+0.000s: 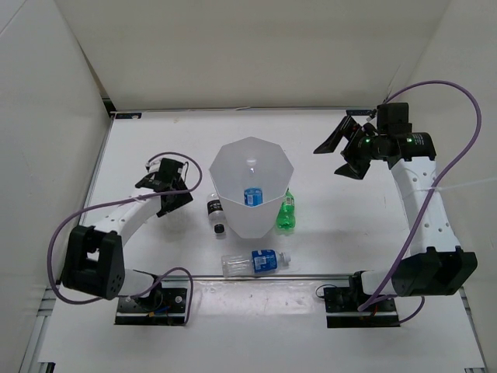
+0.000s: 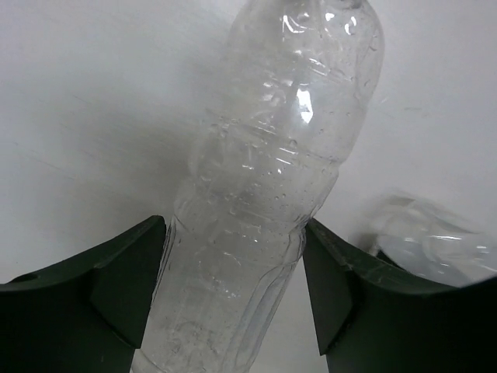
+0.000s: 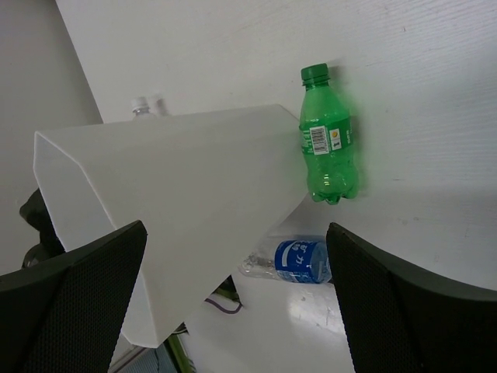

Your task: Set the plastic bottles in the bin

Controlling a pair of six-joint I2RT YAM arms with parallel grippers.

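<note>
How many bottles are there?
5: blue-labelled bottle in the bin, green bottle right of it, black-capped bottle left, second blue-labelled bottle in front, clear bottle in the left gripper.

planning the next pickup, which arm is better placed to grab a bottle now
Left: the left gripper straddles the plain clear bottle. The right gripper hangs open, away from every bottle.

Bin (image 1: pixel 231 210) holds one bottle (image 1: pixel 252 195); second bottle (image 1: pixel 216 215) left, third bottle (image 1: pixel 286 211) right, fourth bottle (image 1: pixel 256 262) before bin

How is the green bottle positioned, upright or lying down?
Lying down: the green bottle shows its full length, cap to base, from above, beside the bin.
</note>
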